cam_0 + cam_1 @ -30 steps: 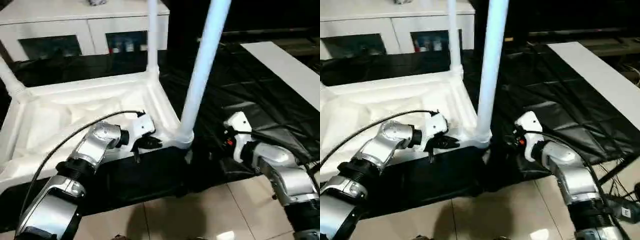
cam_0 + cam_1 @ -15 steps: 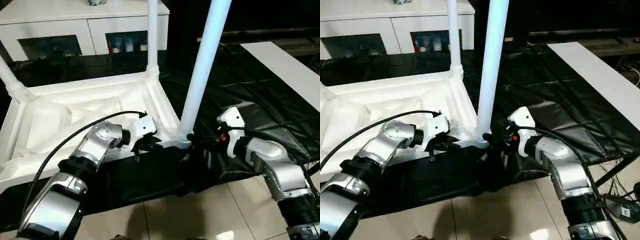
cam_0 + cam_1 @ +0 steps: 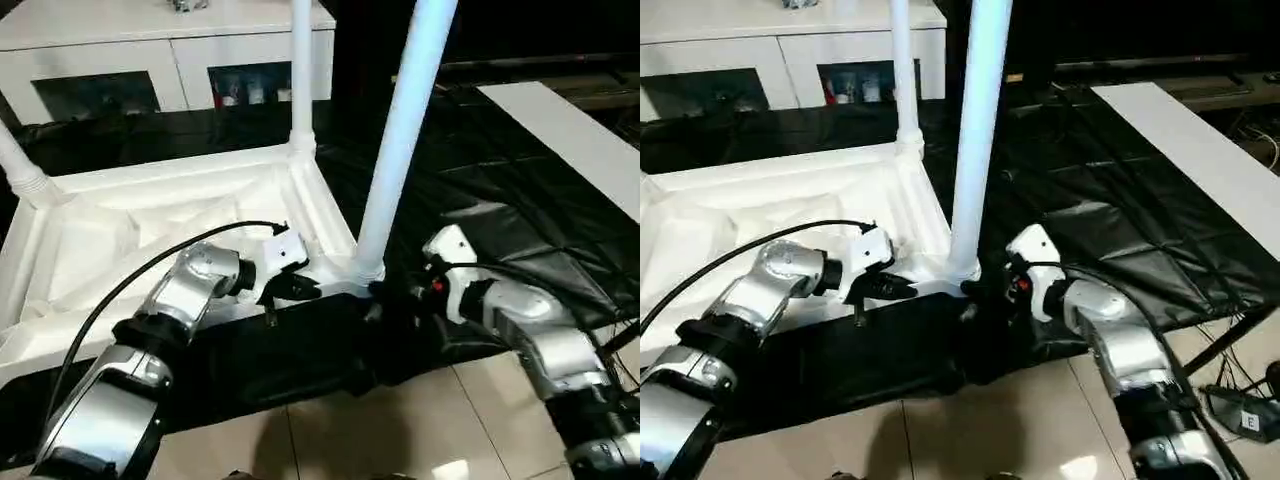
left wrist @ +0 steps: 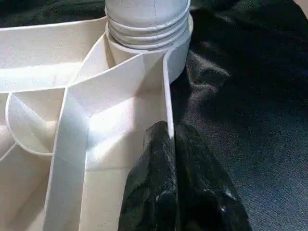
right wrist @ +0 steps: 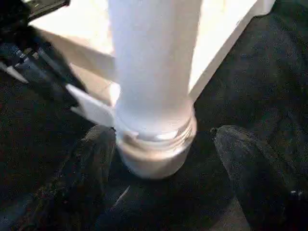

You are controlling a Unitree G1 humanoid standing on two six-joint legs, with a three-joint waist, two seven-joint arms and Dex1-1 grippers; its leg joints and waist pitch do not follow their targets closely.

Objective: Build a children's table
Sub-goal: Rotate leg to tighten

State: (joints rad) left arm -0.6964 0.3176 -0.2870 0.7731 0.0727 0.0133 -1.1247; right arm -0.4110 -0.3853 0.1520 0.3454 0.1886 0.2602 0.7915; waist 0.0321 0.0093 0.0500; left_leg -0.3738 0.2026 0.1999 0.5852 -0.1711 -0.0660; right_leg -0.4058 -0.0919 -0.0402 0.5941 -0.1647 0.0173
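Note:
The children's table lies upside down on a black cloth, its white ribbed tabletop [image 3: 150, 230] facing up. Three white legs stand in its corner sockets: the near right leg [image 3: 400, 150], the far right leg [image 3: 300, 70] and a left leg [image 3: 20, 165]. My left gripper [image 3: 300, 288] is shut on the tabletop's near rim [image 4: 166, 96], just beside the near right socket. My right gripper [image 5: 163, 137] is open, with one finger on each side of that leg's base [image 5: 154, 144], apart from it.
A white cabinet [image 3: 180, 50] with glass fronts stands behind the tabletop. The black cloth [image 3: 480, 180] spreads to the right, with a white board [image 3: 570, 130] lying on it. Tiled floor [image 3: 330, 430] lies in front, and cables [image 3: 1240, 400] run at the near right.
My right gripper has moved left, from beside the near right leg to around its base. My left gripper has stayed shut on the rim.

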